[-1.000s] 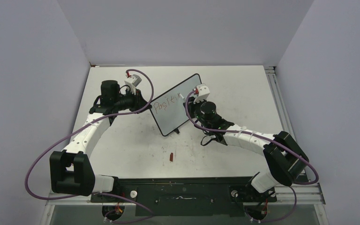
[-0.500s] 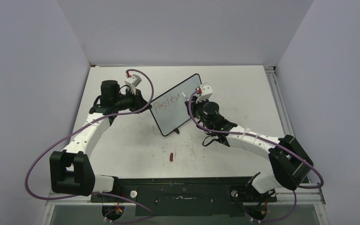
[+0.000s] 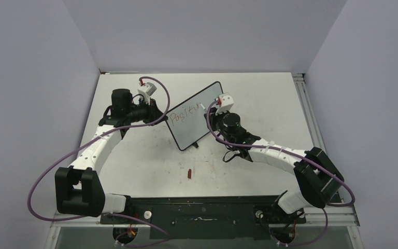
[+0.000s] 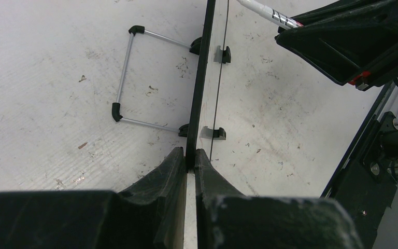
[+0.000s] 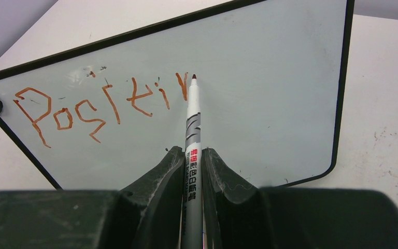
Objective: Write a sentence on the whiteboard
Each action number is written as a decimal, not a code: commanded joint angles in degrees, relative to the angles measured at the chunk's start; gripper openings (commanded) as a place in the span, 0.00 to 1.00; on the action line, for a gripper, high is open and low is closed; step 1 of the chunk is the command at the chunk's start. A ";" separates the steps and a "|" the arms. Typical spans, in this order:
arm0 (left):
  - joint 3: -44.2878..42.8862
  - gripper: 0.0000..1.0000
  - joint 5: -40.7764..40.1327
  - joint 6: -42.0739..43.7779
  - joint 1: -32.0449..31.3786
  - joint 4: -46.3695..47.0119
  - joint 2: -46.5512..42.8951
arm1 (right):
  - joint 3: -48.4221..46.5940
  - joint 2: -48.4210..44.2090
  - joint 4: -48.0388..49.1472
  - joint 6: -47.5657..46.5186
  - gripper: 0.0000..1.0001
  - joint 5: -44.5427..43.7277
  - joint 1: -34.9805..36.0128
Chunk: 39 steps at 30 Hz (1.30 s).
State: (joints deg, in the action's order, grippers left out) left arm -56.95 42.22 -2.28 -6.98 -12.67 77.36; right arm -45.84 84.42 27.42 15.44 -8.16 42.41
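Observation:
The whiteboard stands tilted on the table, black-framed with a glossy grey-white face. My left gripper is shut on its left edge; in the left wrist view the board runs edge-on between the jaws of that gripper. My right gripper is shut on a silver marker, gripped at the gripper's jaws. The marker tip sits at the board face, just right of the last stroke. The sentence is one reddish line reading roughly "Positi" plus a stroke.
A red marker cap lies on the table in front of the board. The board's wire stand juts out behind it. A metal rail runs along the table's right edge. A black base plate spans the near edge.
My right gripper with the marker shifted slightly right and back along the top line of writing. The left arm and the board have not moved.

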 commanded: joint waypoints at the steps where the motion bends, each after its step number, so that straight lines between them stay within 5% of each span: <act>1: -1.76 0.00 0.30 0.90 0.22 1.96 -1.22 | -0.25 0.88 2.44 -0.11 0.05 -0.33 0.22; 39: -2.02 0.00 0.38 1.04 0.22 1.87 -0.74 | -2.65 3.87 2.14 0.97 0.05 -5.38 0.08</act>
State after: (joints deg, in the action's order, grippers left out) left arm -56.95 42.19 -2.28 -6.98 -12.69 77.36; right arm -46.00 87.81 27.77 15.84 -11.86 42.50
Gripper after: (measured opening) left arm 0.068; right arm 0.161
